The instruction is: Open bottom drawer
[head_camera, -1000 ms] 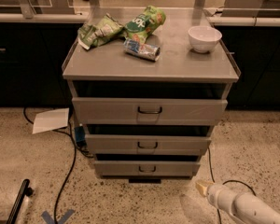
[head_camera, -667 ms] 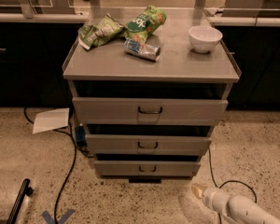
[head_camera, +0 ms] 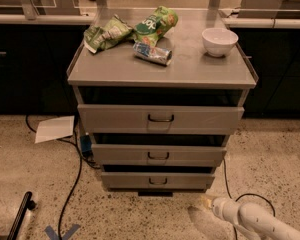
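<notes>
The bottom drawer (head_camera: 158, 180) is the lowest of three grey drawer fronts in the metal cabinet (head_camera: 160, 74). It is a low flat front with a small black loop handle (head_camera: 158, 181) at its middle. The middle drawer (head_camera: 158, 155) and the taller top drawer (head_camera: 160, 118) are above it. My white arm (head_camera: 250, 220) comes in from the bottom right. My gripper (head_camera: 208, 202) is near the floor, below and to the right of the bottom drawer's right end, apart from the handle.
On the cabinet top lie two green snack bags (head_camera: 132, 30), a can on its side (head_camera: 151, 53) and a white bowl (head_camera: 219, 41). Black cables (head_camera: 74, 184) and a sheet of paper (head_camera: 55, 129) are on the floor to the left. Dark counters stand behind.
My arm has shifted slightly left and lower, so the gripper is a little closer to the cabinet's base. The drawers have not moved.
</notes>
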`<state>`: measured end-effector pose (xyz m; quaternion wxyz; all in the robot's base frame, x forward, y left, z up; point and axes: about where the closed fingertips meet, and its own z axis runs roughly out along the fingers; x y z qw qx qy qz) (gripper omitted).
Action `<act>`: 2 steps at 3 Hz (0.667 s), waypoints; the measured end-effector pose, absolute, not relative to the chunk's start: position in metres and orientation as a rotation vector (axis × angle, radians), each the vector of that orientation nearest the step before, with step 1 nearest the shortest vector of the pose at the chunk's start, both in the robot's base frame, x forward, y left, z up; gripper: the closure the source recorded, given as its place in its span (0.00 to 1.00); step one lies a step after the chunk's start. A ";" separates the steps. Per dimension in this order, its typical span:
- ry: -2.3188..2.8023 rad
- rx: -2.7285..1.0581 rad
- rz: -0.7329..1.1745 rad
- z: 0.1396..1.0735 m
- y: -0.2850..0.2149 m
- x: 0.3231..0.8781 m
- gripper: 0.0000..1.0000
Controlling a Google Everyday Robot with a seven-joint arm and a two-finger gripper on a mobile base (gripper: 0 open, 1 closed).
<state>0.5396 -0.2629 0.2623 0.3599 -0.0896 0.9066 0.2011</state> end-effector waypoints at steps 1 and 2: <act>2.331 -0.192 0.523 0.254 -0.264 0.543 1.00; 2.247 -0.181 0.498 0.243 -0.262 0.570 1.00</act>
